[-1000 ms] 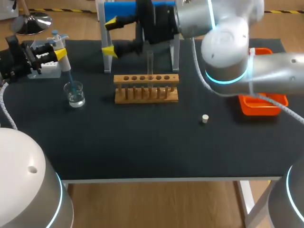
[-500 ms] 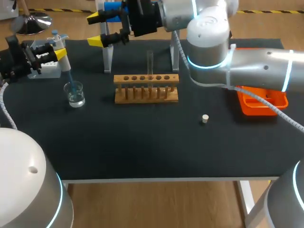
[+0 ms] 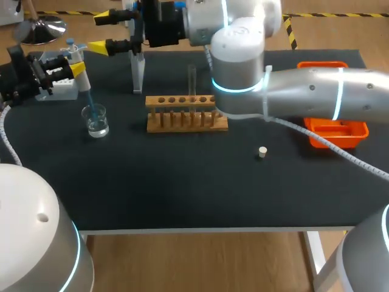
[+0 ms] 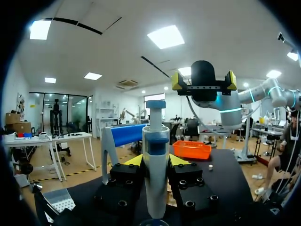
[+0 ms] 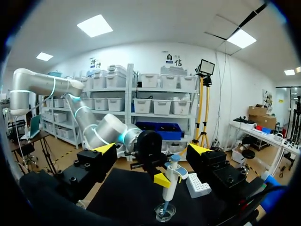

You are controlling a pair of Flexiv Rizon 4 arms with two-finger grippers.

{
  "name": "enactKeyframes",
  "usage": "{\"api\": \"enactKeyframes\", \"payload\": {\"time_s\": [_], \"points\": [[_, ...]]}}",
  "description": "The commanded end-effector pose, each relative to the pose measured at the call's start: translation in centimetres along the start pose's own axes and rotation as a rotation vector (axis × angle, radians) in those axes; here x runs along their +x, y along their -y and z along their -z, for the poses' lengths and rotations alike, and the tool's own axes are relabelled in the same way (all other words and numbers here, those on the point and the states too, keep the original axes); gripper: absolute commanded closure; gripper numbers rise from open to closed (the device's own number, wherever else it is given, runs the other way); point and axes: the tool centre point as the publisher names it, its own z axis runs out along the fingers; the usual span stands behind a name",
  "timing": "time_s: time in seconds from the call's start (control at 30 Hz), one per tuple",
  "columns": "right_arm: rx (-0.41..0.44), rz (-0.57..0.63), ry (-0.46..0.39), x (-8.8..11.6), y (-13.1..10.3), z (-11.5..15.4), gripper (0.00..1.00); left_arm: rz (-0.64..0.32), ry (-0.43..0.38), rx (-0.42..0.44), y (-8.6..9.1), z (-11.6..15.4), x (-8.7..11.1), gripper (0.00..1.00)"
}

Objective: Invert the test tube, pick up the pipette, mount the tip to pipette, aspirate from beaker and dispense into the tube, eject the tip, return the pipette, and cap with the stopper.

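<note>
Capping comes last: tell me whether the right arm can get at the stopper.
Probably yes: the stopper lies alone on bare mat, and the right gripper is open and empty, though far across it.

Can't make out any text, numbers or labels on the pipette (image 4: pixel 155 160) or on anything else sitting on the table (image 3: pixel 182 182). Any print there is too small to read.
</note>
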Motion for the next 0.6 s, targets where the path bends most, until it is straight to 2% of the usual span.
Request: {"api": "enactKeyframes", "payload": {"time_s": [0.03, 0.13, 0.2, 0.6], "points": [[-0.024, -0.001, 0.023, -0.5, 0.4, -1.6, 0.25, -0.001, -0.002, 0.002, 0.0, 0.1, 0.0, 1.0], [-0.033, -0.01, 0.044, -1.1, 0.4, -2.0, 0.8, -0.001, -0.002, 0.002, 0.0, 0.1, 0.0, 1.0], [-0.036, -0.014, 0.052, -1.6, 0.4, -2.3, 0.98, -0.001, -0.002, 0.002, 0.0, 0.1, 0.0, 1.0], [-0.03, 0.003, 0.088, -3.1, 0.2, -3.8, 1.0, -0.001, -0.002, 0.002, 0.0, 0.1, 0.0, 1.0]]}}
